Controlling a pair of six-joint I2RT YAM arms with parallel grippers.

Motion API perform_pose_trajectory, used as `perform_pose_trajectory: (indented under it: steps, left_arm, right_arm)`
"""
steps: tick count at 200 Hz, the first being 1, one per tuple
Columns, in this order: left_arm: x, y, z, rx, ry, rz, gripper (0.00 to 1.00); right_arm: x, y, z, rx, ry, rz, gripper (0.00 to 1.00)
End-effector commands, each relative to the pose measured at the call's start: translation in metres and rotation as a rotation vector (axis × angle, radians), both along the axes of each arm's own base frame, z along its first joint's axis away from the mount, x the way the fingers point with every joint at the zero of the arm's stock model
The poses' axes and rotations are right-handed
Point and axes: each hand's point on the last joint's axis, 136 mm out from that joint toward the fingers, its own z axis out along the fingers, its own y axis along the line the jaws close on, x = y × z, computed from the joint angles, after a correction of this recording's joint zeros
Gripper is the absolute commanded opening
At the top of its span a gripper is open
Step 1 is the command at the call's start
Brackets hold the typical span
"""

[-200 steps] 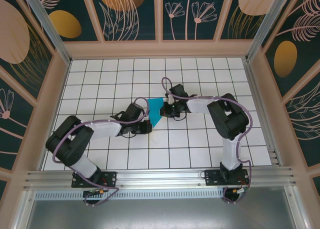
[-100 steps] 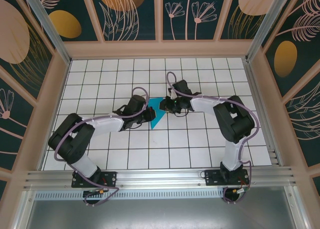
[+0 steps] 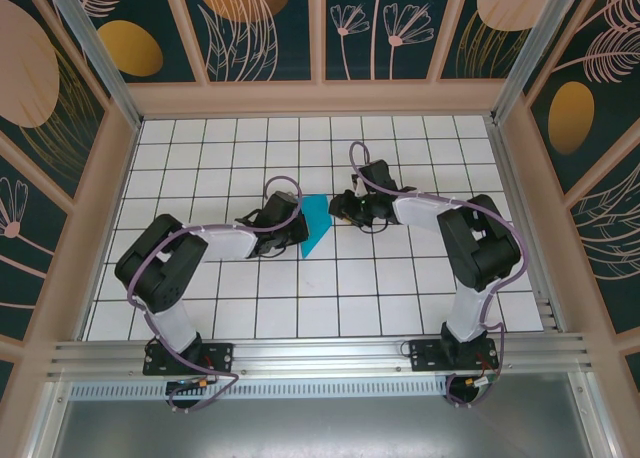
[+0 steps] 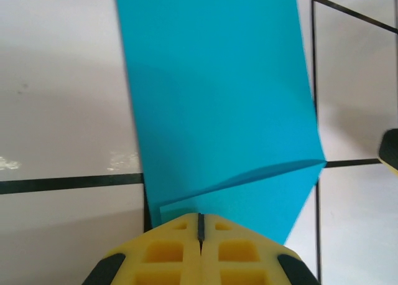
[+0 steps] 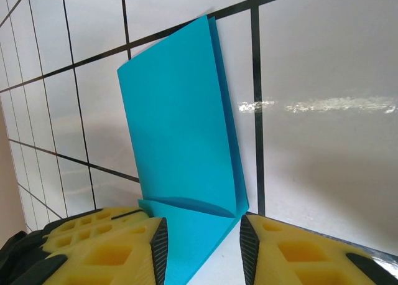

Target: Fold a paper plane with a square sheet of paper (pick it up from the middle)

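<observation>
At the closed left fingers (image 4: 158, 255), paper (image 4: 217, 98) reaches between parted right fingers (image 5: 292, 251).

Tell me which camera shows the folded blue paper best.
The right wrist view: the blue paper shows nearly whole, with its layered edges and crease. The left wrist view crops it, close up, at the tips of the closed left tool. The top view shows a small wedge.

White tiled table (image 3: 400, 278), folded cyan paper (image 3: 317, 223) resting mid-table
</observation>
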Motion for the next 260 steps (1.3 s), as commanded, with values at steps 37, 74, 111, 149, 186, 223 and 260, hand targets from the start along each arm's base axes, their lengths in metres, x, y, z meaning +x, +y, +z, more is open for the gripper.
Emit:
perform_pose_trajectory:
  steps: [37,74,111,149,186,223,260]
  left_arm:
    - [-0.003,0.009,-0.011,0.046,0.03,0.049,0.0]
    - [-0.004,0.01,-0.015,0.055,0.042,0.05,0.0]
    - [-0.006,0.01,-0.017,0.047,0.047,0.048,0.0]
    - [-0.007,0.009,-0.017,0.046,0.052,0.045,0.0]
    - [-0.006,0.008,-0.015,0.042,0.048,0.038,0.0]
    - [-0.005,0.007,-0.011,0.04,0.038,0.034,0.0]
    - [-0.002,0.007,-0.006,0.048,0.033,0.041,0.0]
  right_arm:
    - [-0.002,0.01,-0.006,0.035,0.032,0.035,0.4]
    - [-0.007,0.016,-0.012,0.029,0.049,0.068,0.4]
    - [-0.008,0.023,-0.014,0.044,0.061,0.091,0.4]
    - [-0.009,0.028,-0.016,0.057,0.073,0.104,0.37]
    - [-0.013,0.037,-0.013,0.125,0.096,0.123,0.36]
    - [-0.014,0.039,-0.015,0.139,0.116,0.128,0.34]
    - [-0.019,0.044,-0.013,0.186,0.099,0.187,0.29]
